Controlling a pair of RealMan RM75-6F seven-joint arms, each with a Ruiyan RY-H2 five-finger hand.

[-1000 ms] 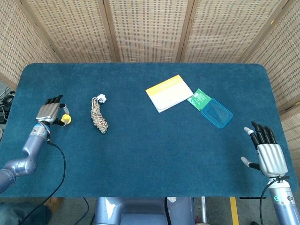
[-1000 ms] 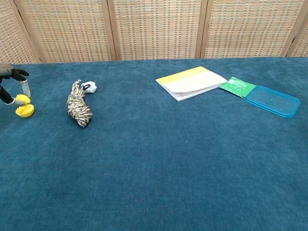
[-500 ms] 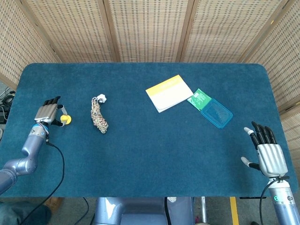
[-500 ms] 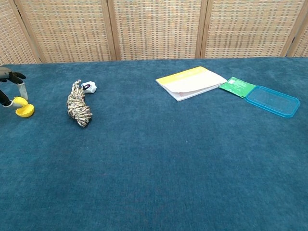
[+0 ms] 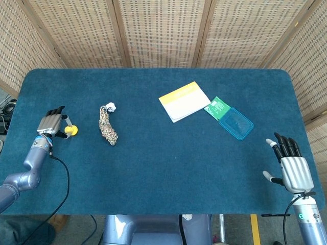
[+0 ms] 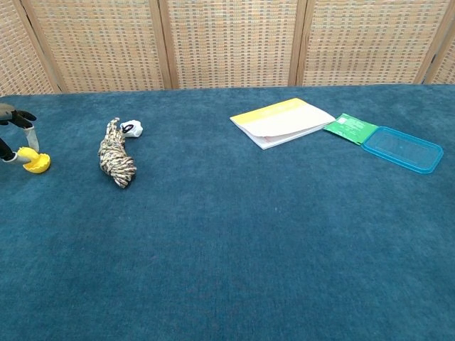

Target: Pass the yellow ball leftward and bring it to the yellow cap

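Here the left hand (image 5: 49, 123) sits at the surface's (image 5: 163, 168) far left edge, fingers pinching the yellow ball (image 6: 28, 154) right on the yellow cap (image 6: 39, 165) — the two touch. Best to let go gently, straight up, so nothing rolls. The right hand (image 5: 292, 166) rests spread and empty, well apart.

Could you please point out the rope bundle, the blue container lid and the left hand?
rope bundle (image 5: 108, 128), head view, middle of the coil.
blue container lid (image 5: 236, 123), head view, centre of its flat face.
left hand (image 5: 50, 123), head view, back of the hand.
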